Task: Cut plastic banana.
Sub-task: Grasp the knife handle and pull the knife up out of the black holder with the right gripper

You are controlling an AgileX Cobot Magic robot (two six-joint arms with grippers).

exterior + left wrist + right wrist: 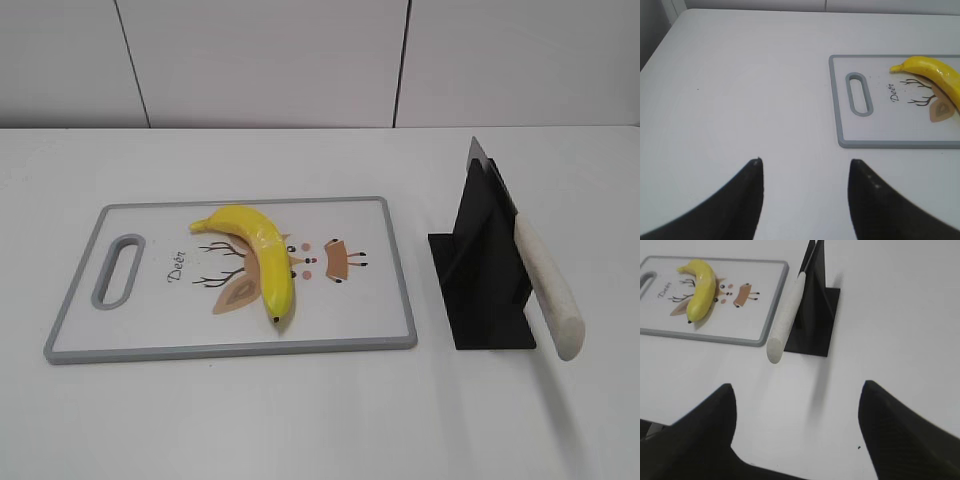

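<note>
A yellow plastic banana (258, 256) lies whole on a white cutting board with a grey rim (240, 345). It also shows in the left wrist view (938, 75) and the right wrist view (701, 288). A knife with a white handle (548, 285) rests slanted in a black stand (484, 270), right of the board; its handle (786, 322) points toward the right gripper. My left gripper (805, 165) is open and empty over bare table left of the board (890, 144). My right gripper (797, 390) is open and empty, short of the knife handle. Neither gripper shows in the exterior view.
The board has a grey handle slot (118, 270) at its left end and a deer print under the banana. The white table ends at a wall behind (300, 60). In the left wrist view the table's left edge (660, 45) is near.
</note>
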